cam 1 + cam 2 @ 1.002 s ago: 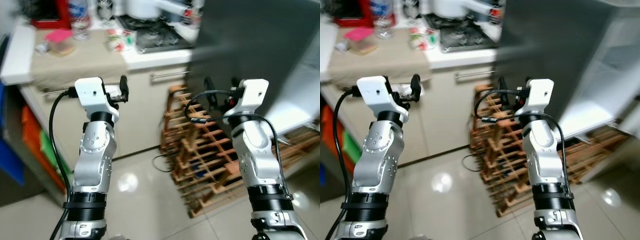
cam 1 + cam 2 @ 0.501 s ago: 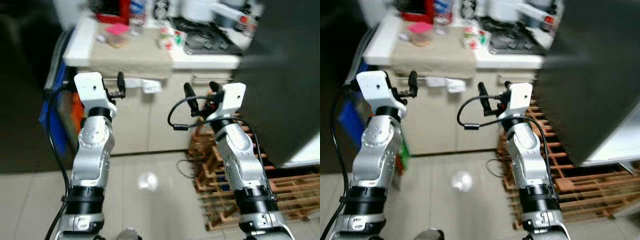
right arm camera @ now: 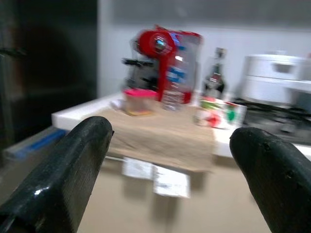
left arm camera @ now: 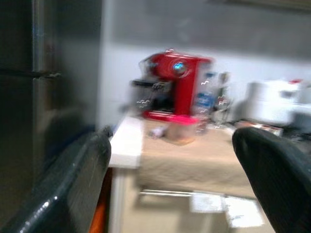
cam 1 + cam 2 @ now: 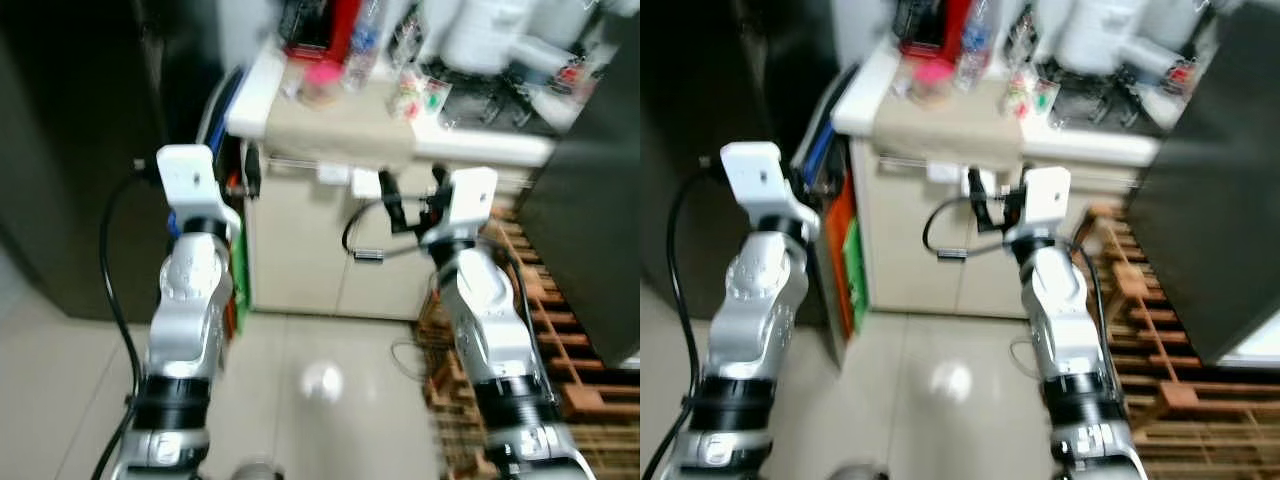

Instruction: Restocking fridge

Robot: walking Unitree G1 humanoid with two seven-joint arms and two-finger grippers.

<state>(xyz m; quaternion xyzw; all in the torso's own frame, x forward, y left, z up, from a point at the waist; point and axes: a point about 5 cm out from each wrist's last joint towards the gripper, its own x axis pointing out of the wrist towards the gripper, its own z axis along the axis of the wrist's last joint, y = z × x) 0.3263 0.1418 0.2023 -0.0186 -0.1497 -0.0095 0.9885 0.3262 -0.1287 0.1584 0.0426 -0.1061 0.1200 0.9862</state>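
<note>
Both arms are raised in front of the robot, facing a white-topped kitchen counter [image 5: 262, 95] partly covered with a beige cloth. The left gripper [image 4: 175, 184] is spread wide and holds nothing; the right gripper [image 3: 170, 179] is likewise spread wide and empty.

Items that could be stock stand on the cloth ahead of and above both grippers: a clear plastic water bottle with a blue label [image 3: 173, 80], a small clear tub with a pink lid [image 3: 138, 101], and a green-and-red printed packet [image 3: 219, 111]. A red coffee machine [image 4: 178, 85] stands behind them. Which item is intended cannot be told.

Judgement: the right gripper is nearer, with the bottle almost straight along its line, standing upright. A tall dark appliance front [image 5: 70, 150], possibly the fridge, stands at the robot's left, beside the counter's end.
</note>
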